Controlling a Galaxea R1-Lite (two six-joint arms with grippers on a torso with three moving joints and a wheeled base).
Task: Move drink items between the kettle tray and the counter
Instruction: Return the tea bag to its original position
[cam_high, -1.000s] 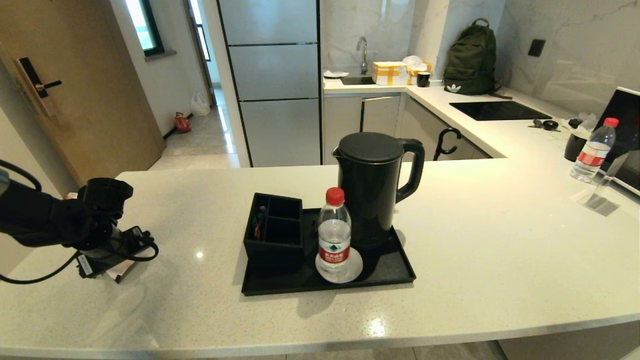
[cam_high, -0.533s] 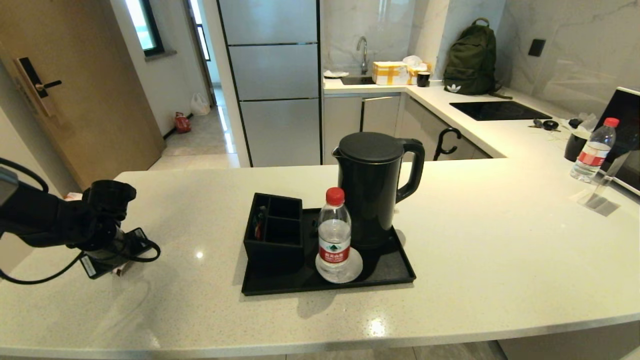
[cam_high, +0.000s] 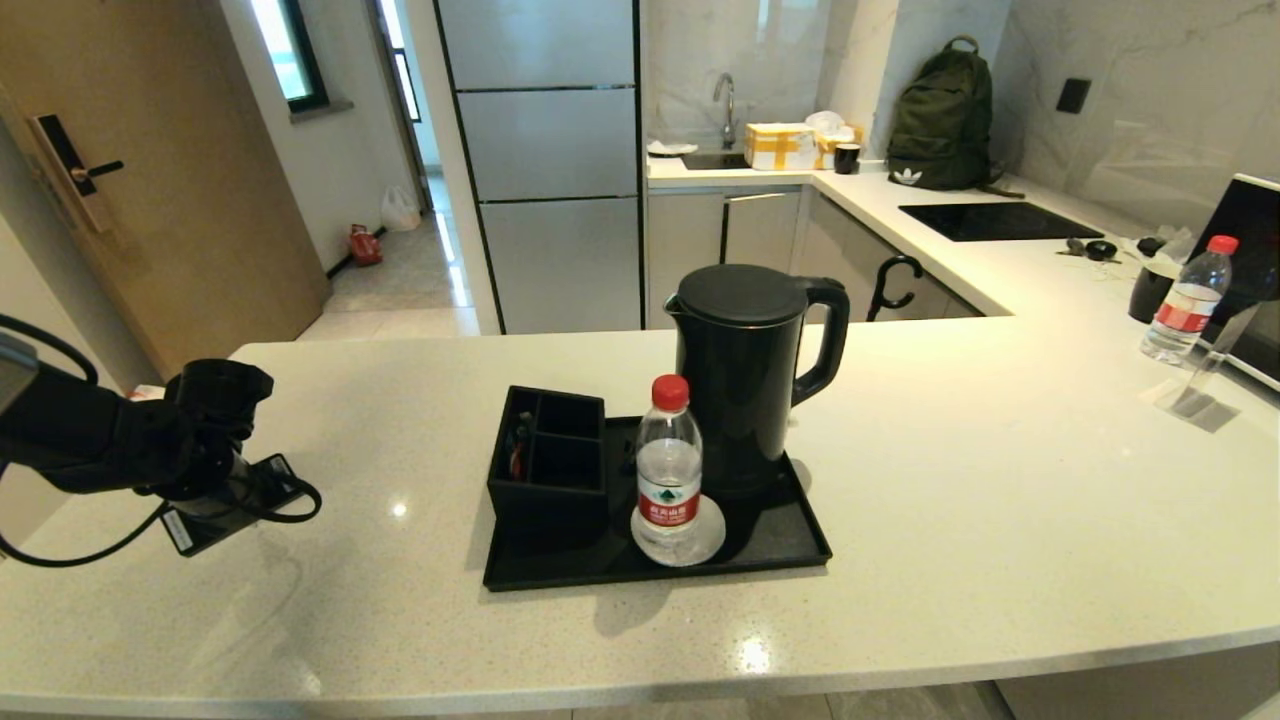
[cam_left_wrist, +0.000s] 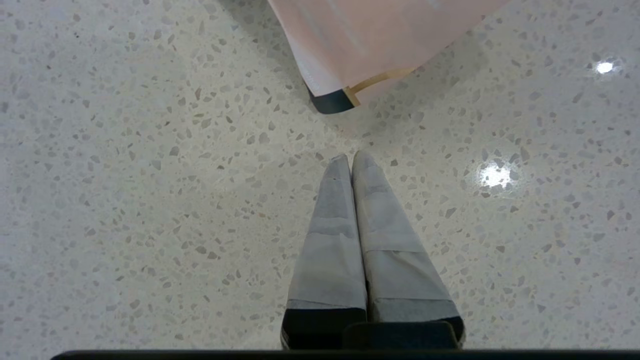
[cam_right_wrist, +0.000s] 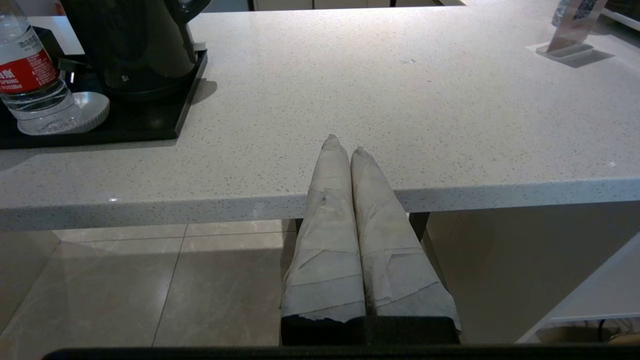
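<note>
Left gripper (cam_high: 215, 500) is hanging low over the far left part of the table (cam_high: 1000, 500) in the head view, on its black arm, and from here its fingers are hidden by the wrist. Well apart to its right, the kettle tray (cam_high: 790, 545) is lying at the middle of the table. The kettle (cam_high: 745, 370) is standing upright at the back of the tray, handle to the right. A water bottle (cam_high: 668, 465) with a red cap is standing on a round coaster at the tray's front, and a small divided black box (cam_high: 548, 460) is sitting at the tray's left end. A second bottle (cam_high: 1188, 300) is standing far to the right.

Left wrist view: the left gripper (cam_left_wrist: 351, 159) is pointing down at the speckled table (cam_left_wrist: 125, 175) with its two taped fingers (cam_left_wrist: 330, 240) pressed together, gripping nothing. The sachet (cam_left_wrist: 370, 40) is lying flat on the table just beyond the fingertips, apart from them, one dark corner nearest.

Right wrist view: the right gripper (cam_right_wrist: 345, 145) is sitting at the table's (cam_right_wrist: 400, 100) near edge, above the floor, its taped fingers (cam_right_wrist: 327, 240) closed together and empty. The tray (cam_right_wrist: 150, 127), the kettle's base (cam_right_wrist: 135, 50) and the water bottle (cam_right_wrist: 35, 85) are showing well off to one side.
</note>
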